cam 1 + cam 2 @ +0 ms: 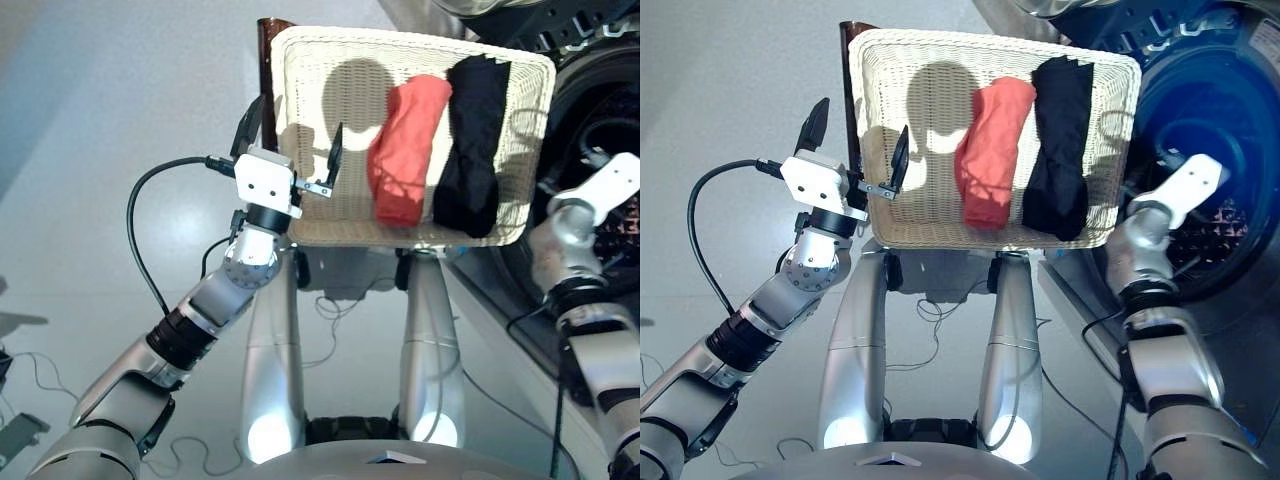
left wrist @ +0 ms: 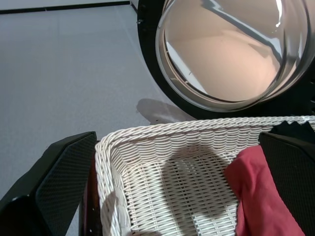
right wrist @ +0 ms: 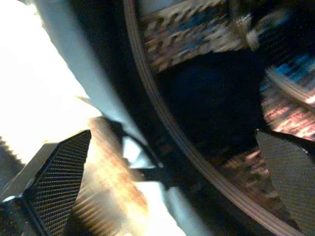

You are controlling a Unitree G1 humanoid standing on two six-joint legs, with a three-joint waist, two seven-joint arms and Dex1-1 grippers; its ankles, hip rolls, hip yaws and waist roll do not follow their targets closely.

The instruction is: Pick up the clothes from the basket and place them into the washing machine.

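Observation:
The cream wicker basket (image 1: 310,70) holds two of the clothes side by side in its right half: a coral red bundle (image 1: 408,145) and a black one (image 1: 472,140). The basket's left half is bare. My left gripper (image 1: 293,137) is open and straddles the basket's left rim, one finger outside and one inside, gripping nothing. The washing machine (image 1: 1210,90) stands at the right, and its glass door (image 2: 231,49) shows beyond the basket. My right gripper (image 3: 173,132) is open at the drum's mouth, facing a dark blue mass (image 3: 211,98) inside.
A dark brown upright piece (image 1: 268,50) stands against the basket's left edge. A black cable (image 1: 135,230) loops from my left wrist, and thin cords lie on the grey floor (image 1: 90,120) below the basket.

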